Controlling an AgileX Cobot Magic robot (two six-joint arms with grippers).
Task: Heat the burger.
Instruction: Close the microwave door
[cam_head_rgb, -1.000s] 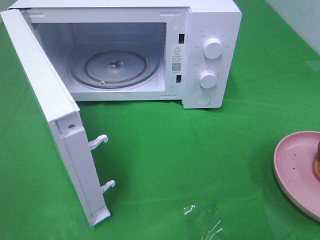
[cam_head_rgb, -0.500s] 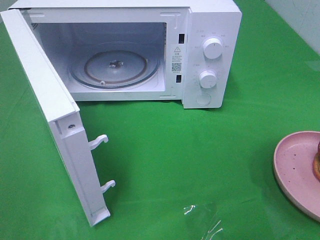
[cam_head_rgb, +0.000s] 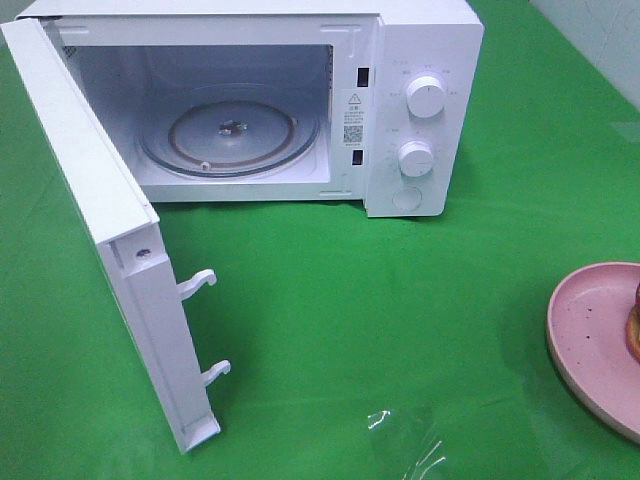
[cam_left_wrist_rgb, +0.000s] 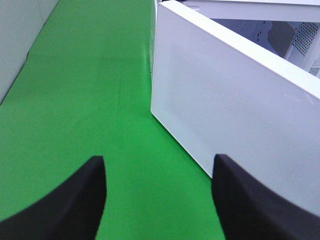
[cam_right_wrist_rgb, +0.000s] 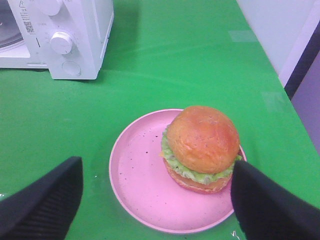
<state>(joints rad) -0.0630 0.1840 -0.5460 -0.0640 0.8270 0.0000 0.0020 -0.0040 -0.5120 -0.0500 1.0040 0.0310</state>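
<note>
Left to right across the overhead view: the white microwave oven (cam_head_rgb: 300, 100) stands on the green tablecloth (cam_head_rgb: 350, 320) with its hinged white door (cam_head_rgb: 110, 230) swung fully open, exposing the round glass turntable (cam_head_rgb: 230, 135), which carries nothing. Nothing has shifted over the last second; door, oven and plate lie exactly as they did before, and neither arm enters this view. The left gripper (cam_left_wrist_rgb: 157, 200), fingers spread wide and holding nothing, hangs just outside the open door. At far right the speckled pink plate (cam_right_wrist_rgb: 145, 175) carries the burger (cam_right_wrist_rgb: 201, 147), a golden-brown bun over green lettuce, well apart from the oven. The right gripper (cam_right_wrist_rgb: 155, 200), jaws likewise parted and empty, hovers over it. By this reading the oven is ready and the pick-up has not begun.
</note>
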